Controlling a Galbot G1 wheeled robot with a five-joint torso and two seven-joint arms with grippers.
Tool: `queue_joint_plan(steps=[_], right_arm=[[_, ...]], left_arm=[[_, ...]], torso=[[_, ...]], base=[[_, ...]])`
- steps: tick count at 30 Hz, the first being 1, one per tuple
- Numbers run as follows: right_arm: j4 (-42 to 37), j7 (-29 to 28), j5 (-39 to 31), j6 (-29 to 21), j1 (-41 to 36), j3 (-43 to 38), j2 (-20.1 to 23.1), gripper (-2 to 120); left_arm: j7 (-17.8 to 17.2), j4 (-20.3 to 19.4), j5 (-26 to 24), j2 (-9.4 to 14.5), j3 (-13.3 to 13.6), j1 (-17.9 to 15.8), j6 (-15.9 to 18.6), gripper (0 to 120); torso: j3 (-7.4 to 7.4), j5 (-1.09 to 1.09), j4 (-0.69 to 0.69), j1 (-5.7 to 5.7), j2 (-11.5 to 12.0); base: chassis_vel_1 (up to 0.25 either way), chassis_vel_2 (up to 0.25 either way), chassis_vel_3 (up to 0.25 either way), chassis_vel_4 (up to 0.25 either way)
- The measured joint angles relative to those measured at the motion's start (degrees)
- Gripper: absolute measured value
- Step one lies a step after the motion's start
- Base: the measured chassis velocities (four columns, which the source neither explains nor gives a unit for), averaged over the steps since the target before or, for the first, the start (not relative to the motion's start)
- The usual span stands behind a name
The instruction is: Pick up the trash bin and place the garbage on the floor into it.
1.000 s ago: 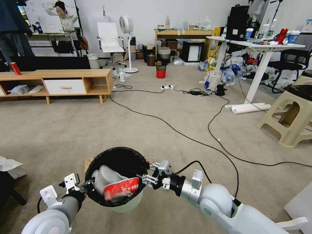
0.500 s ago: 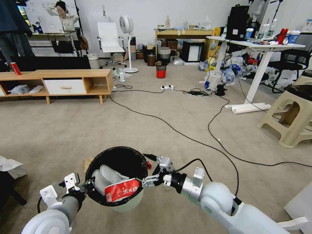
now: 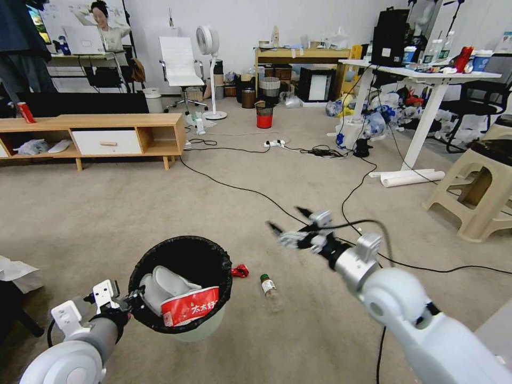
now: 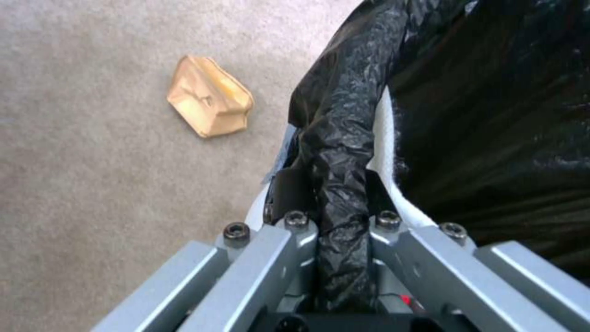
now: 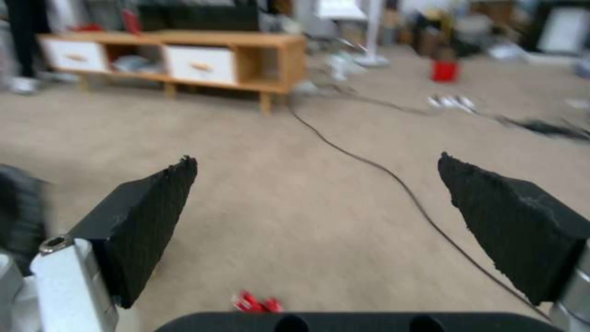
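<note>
The trash bin [image 3: 184,325], pale with a black bag over its rim, hangs just above the floor [image 3: 160,213]. My left gripper [image 3: 134,300] is shut on its near-left rim [image 4: 341,138]. Inside lie a red-and-white noodle cup [image 3: 190,312] and white tissues [image 3: 160,282]. My right gripper [image 3: 288,223] is open and holds nothing, raised over the carpet to the right of the bin; its black pads [image 5: 147,221] stand wide apart. A red wrapper [image 3: 240,271] [image 5: 257,302] and a green-capped bottle [image 3: 271,291] lie on the carpet right of the bin. A crumpled brown paper bag [image 4: 210,96] lies beside the bin's left side.
Black cables [image 3: 320,230] cross the carpet ahead and under my right arm. A low wooden cabinet [image 3: 90,138] stands far left, a beige stool [image 3: 474,197] at the right, a white desk [image 3: 421,80] behind it. A red-bottomed mesh bin [image 3: 264,115] sits far back. White paper [image 3: 13,269] lies at the left edge.
My right gripper opened, left the bin's right rim and rose up and to the right. The bin rose slightly toward the left, and the wrapper and the bottle came into view.
</note>
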State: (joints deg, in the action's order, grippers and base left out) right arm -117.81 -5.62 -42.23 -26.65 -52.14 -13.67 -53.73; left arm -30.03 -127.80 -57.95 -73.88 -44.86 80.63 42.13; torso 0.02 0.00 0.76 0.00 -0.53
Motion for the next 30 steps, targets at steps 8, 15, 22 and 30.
queue_joint_plan(steps=[8,15,22,30], right_arm=[[4.78,-3.83,2.04,-4.76,-1.35,-1.80,-0.26,100],[7.29,-5.79,4.69,-7.17,-3.08,-0.78,-0.92,100],[8.97,-4.71,9.04,-5.13,-6.72,-0.16,-0.99,100],[9.84,-3.82,10.50,-2.51,-8.80,-0.45,-1.34,100]], left_arm=[[0.33,0.62,-0.94,0.85,-1.87,0.15,0.00,3],[0.45,0.58,-0.97,0.86,-2.05,0.56,0.00,3],[0.45,0.60,-0.63,0.59,-1.66,0.64,-0.01,3],[0.07,0.48,-0.48,0.53,-0.63,0.25,-0.28,3]], torso=[[0.00,0.01,-0.01,0.00,0.00],[0.00,0.00,-0.01,0.00,0.00],[0.00,0.00,0.00,0.00,0.00],[0.00,0.00,0.00,0.00,0.00]], base=[[0.000,0.000,0.000,0.000],[0.000,0.000,0.000,0.000],[0.000,0.000,0.000,0.000],[0.000,0.000,0.000,0.000]])
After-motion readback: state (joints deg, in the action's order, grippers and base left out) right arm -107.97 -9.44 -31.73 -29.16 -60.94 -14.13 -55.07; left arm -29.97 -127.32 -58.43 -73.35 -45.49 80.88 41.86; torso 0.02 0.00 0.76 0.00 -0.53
